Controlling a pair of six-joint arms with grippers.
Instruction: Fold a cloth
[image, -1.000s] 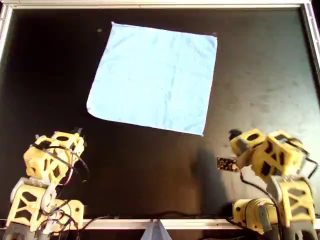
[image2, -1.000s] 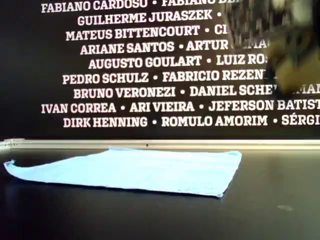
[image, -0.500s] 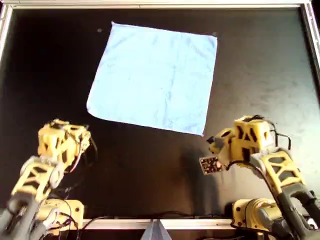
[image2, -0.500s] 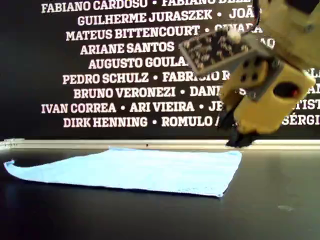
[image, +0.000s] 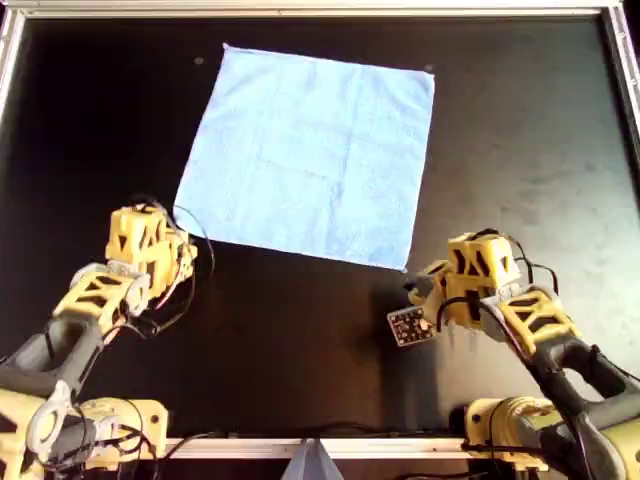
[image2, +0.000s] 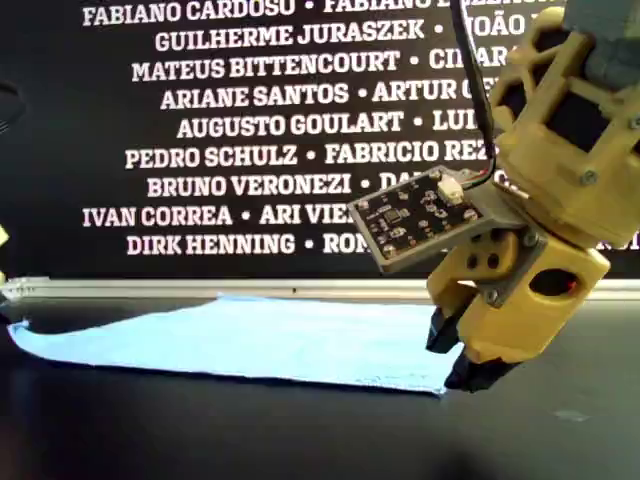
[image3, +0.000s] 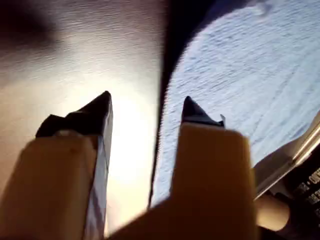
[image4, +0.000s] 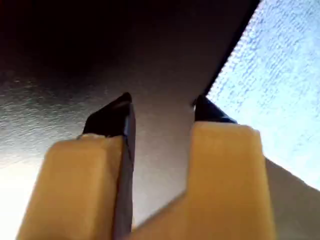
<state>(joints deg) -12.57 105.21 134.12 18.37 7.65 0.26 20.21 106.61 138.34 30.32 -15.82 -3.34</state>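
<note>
Black desk carries flat light blue cloth. First claw spread at cloth edge; second claw spread, just beside cloth.

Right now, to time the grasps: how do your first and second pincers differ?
My first pincer straddles the cloth edge, one fingertip over fabric; my second pincer has both fingertips over bare table, the cloth beside it. A circuit board shows beside the second, none beside the first. Both are open, holding nothing.

Even overhead light, warm glare on matte black worktop in soft, blurred wrist views, exterior view sharp
</note>
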